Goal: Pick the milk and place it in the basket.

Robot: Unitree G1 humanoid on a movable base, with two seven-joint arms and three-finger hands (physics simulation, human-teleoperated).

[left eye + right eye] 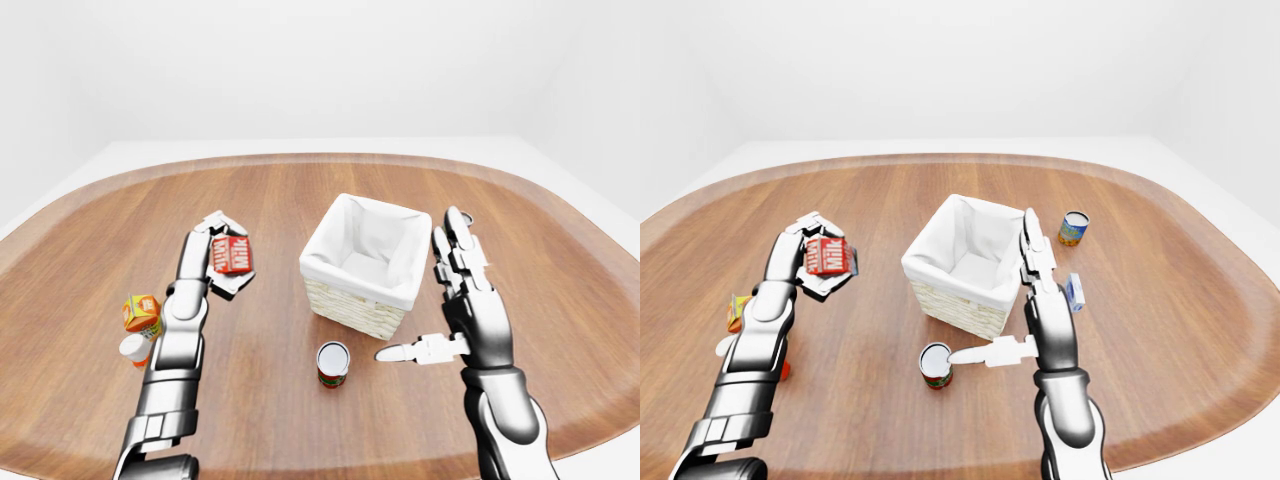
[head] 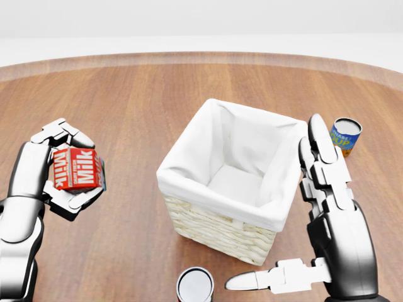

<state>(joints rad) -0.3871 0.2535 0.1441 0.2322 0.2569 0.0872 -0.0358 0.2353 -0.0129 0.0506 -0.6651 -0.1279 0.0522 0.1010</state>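
The milk (image 2: 76, 169) is a small red carton with white lettering, held above the wooden table at the left of the head view. My left hand (image 2: 60, 168) is shut on it, fingers wrapped over its top and under its bottom. The basket (image 2: 230, 178), wicker with a white cloth liner, stands in the middle and looks empty inside. My right hand (image 2: 315, 217) is open just right of the basket, fingers straight up along its wall and thumb pointing left below it.
A red can (image 2: 195, 285) stands below the basket, near my right thumb. A blue and yellow can (image 2: 346, 135) sits right of the basket. An orange carton (image 1: 142, 313) and a white-capped bottle (image 1: 133, 349) lie by my left forearm. A small blue box (image 1: 1074, 291) sits beside my right arm.
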